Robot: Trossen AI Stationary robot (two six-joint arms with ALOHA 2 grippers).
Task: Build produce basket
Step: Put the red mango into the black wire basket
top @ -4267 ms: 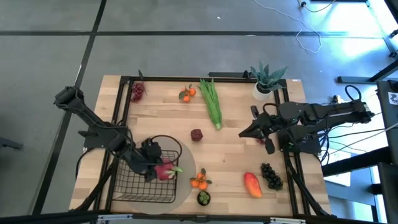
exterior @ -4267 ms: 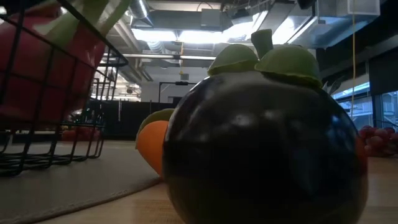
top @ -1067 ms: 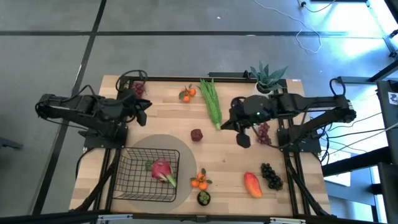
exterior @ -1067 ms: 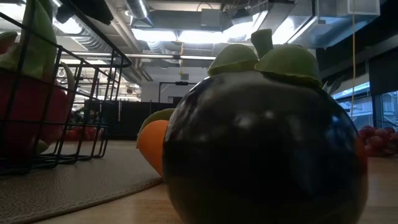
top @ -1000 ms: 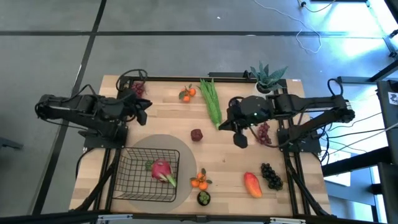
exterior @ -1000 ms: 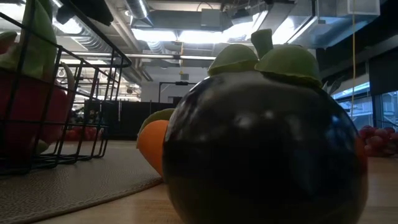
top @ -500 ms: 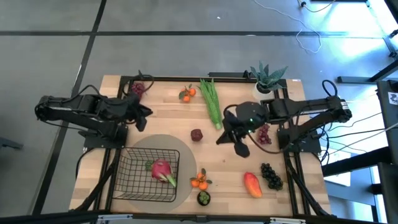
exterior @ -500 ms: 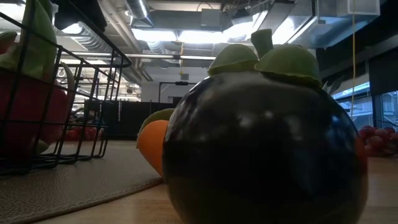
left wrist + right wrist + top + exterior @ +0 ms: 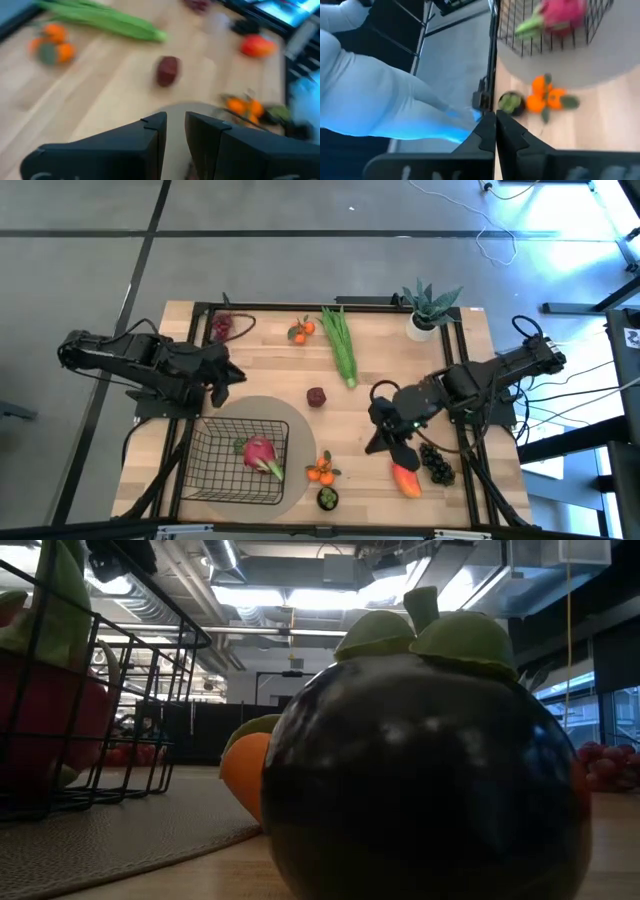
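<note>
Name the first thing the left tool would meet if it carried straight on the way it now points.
Probably the small dark red fruit on the bare wood: the left tool points at it across the edge of the round mat, though depth is unclear.

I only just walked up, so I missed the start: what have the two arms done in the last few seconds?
The left gripper let go of the dragon fruit, now lying in the basket, and drew back beside the table's left edge. The right gripper, fingers shut and empty, swung from the red grapes toward the near edge, to the mango. Everything else on the table kept its place.
</note>
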